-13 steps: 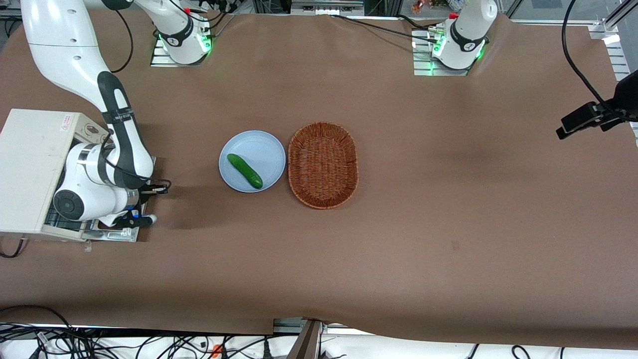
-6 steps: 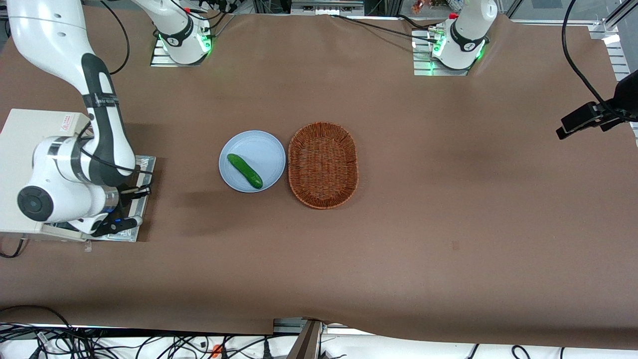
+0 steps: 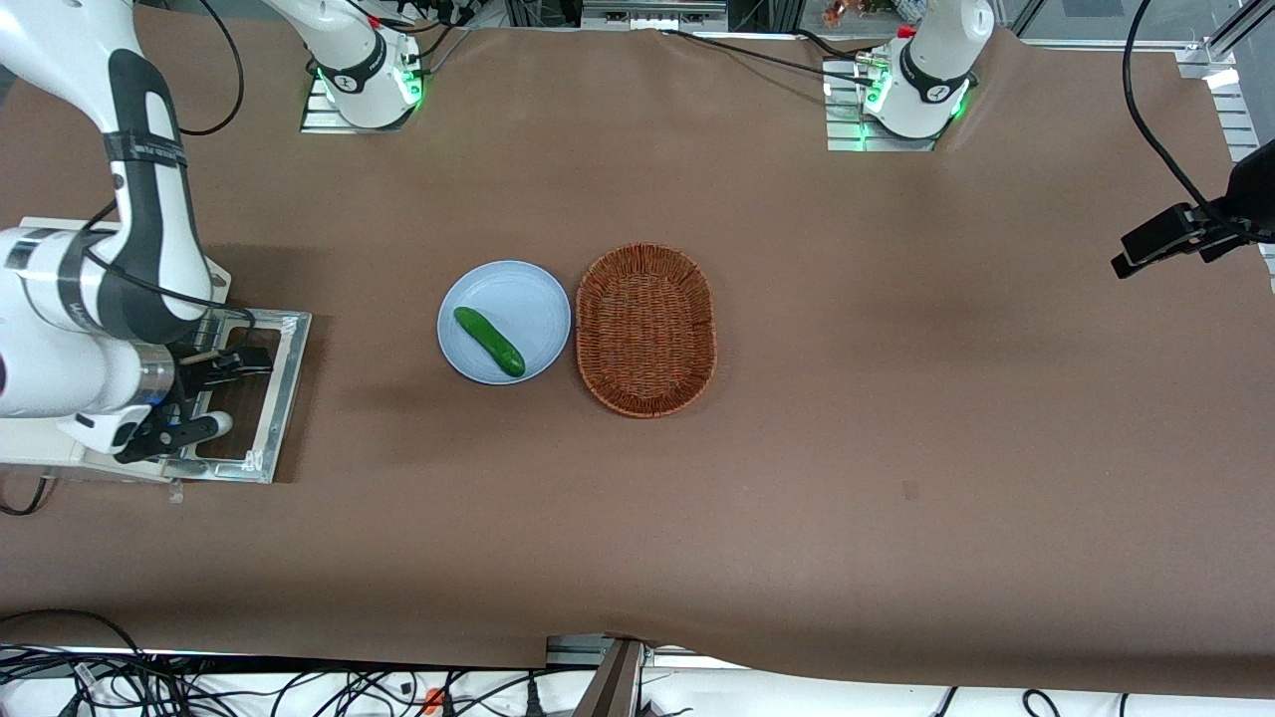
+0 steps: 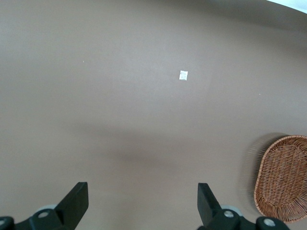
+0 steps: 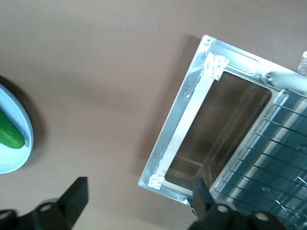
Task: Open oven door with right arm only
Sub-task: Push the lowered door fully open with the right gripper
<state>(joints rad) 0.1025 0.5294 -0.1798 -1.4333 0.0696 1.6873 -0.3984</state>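
The off-white oven (image 3: 35,453) stands at the working arm's end of the table, mostly covered by the right arm (image 3: 149,199). Its oven door (image 3: 289,378) lies swung down flat on the table, a silver frame around clear dark glass. My gripper (image 3: 231,393) hovers above the door's glass, open, with nothing between its fingers. In the right wrist view the oven door (image 5: 180,129) lies below the open gripper (image 5: 139,191), one black finger (image 5: 76,196) over bare table. The wire rack (image 5: 268,163) shows inside the oven mouth.
A pale blue plate (image 3: 518,299) holding a green cucumber (image 3: 489,342) sits mid-table, beside a brown wicker basket (image 3: 645,329). The plate's edge (image 5: 14,143) also shows in the right wrist view. Brown cloth covers the table.
The right arm has swung back over the oven body and lifted, drawing the gripper off the door's outer edge. More of the flat-lying door frame now shows.
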